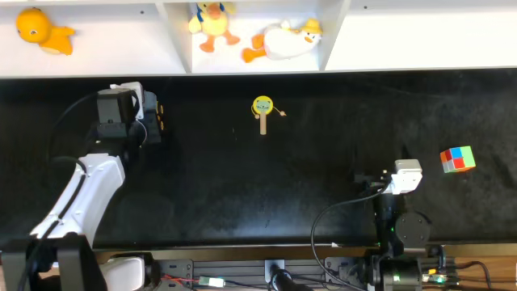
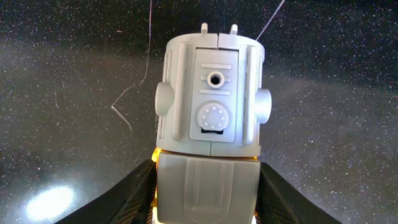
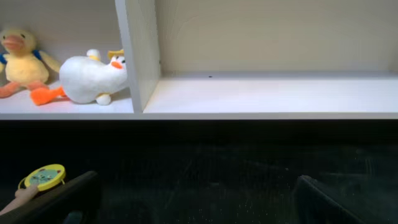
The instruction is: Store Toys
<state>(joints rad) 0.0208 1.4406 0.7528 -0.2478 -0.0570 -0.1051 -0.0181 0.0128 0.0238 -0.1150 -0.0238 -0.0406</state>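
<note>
Your right gripper (image 3: 196,202) sat nearest its base, fingers spread wide, with the coloured cube (image 1: 457,159) off to its right. Farther out, your left gripper (image 2: 206,193) was clamped on the grey toy (image 2: 211,93), and the rattle (image 1: 262,107) lay mid-table. Beyond, the shelf (image 1: 258,73) held three ducks (image 1: 283,40).

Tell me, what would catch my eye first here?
Bright toys sit in the white shelf: a yellow duck in the left compartment, a second duck and a white goose in the middle one. Over the black table, the left gripper holds a grey toy robot, with a colourful cube far right.
</note>
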